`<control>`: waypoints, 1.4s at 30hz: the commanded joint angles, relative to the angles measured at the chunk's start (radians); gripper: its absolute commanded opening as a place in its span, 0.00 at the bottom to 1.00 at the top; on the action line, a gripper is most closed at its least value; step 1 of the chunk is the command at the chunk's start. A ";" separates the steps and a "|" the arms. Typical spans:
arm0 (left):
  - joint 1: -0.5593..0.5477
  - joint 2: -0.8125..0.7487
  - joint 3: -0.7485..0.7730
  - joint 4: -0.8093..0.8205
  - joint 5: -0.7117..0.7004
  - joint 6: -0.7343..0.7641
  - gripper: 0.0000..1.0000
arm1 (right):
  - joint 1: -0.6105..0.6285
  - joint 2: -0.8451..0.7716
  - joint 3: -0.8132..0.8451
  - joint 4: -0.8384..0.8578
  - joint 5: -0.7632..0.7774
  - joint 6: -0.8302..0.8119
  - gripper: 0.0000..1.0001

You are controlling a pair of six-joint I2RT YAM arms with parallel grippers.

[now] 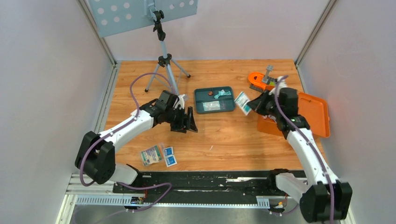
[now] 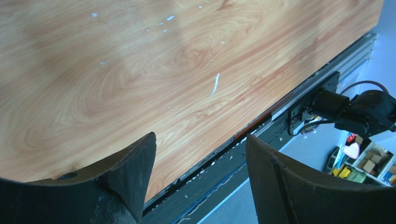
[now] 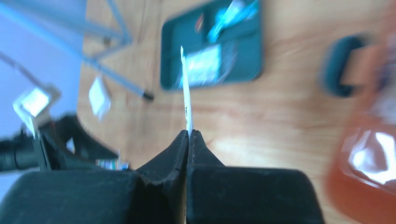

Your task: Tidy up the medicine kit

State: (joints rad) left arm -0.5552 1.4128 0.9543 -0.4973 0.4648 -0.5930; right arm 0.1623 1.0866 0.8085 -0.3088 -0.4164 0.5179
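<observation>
Left gripper (image 1: 186,124) hangs wide open and empty above the wooden surface (image 1: 224,140). Past the teal divided tray (image 1: 196,100), the right gripper (image 1: 256,104) pinches a white-teal sachet (image 1: 242,102), its print unreadable. The orange medicine kit (image 1: 315,112) lies at the surface's right edge.

Left arm (image 1: 126,127) stretched over mid counter (image 1: 224,137), left pincer (image 1: 186,122) spread wide, tips down. Right arm (image 1: 306,144) bent toward far left, right pincer (image 3: 188,135) pinched tight on thin packet (image 3: 185,79).
</observation>
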 commanded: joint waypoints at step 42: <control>0.327 -0.143 0.029 -0.191 -0.170 0.047 0.79 | -0.607 -0.063 -0.042 0.219 0.150 0.044 0.54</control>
State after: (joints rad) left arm -0.2924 1.2922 0.9546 -0.6388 0.3202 -0.5690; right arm -0.4419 1.0885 0.7006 -0.0875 -0.3069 0.5995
